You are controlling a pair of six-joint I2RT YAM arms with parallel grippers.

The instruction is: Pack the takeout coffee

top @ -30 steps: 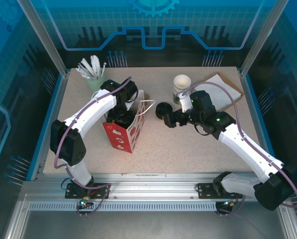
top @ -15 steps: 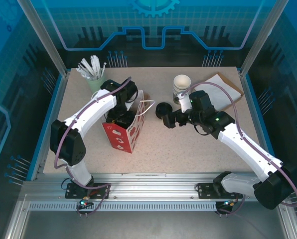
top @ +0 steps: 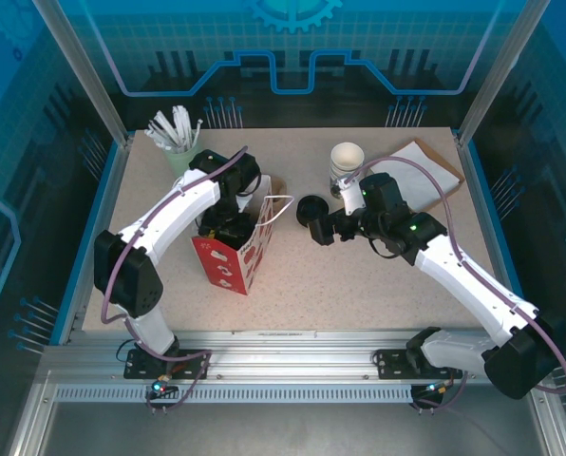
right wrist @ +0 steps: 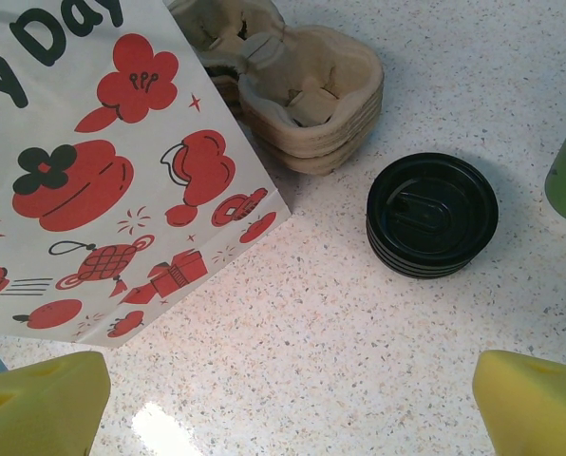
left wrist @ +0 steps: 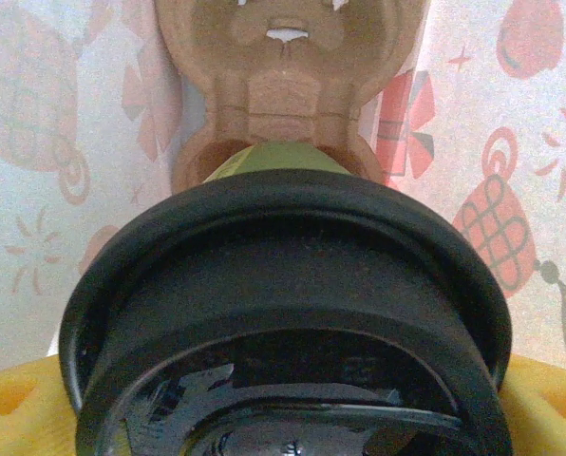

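The takeout coffee (left wrist: 283, 285) hangs inside the paper bag (top: 234, 261), its black lid toward the left wrist camera and a strip of olive-green wall showing beyond it, right above a well of the cardboard carrier (left wrist: 283, 57) on the bag's floor. The left gripper (left wrist: 283, 408) has its yellow pads (left wrist: 17, 399) on either side of the lid; they look clamped on the cup, though the contact itself is hidden behind the lid. Compared with half a second ago, the bag has shifted slightly left, and the left arm sits a little farther left with it. This suggests the arm is pushing the bag, so the bag could tip. The right gripper (right wrist: 292, 399) hovers with its fingers apart and empty near the stack of black lids (right wrist: 432, 214), to the right of the bag, unchanged.
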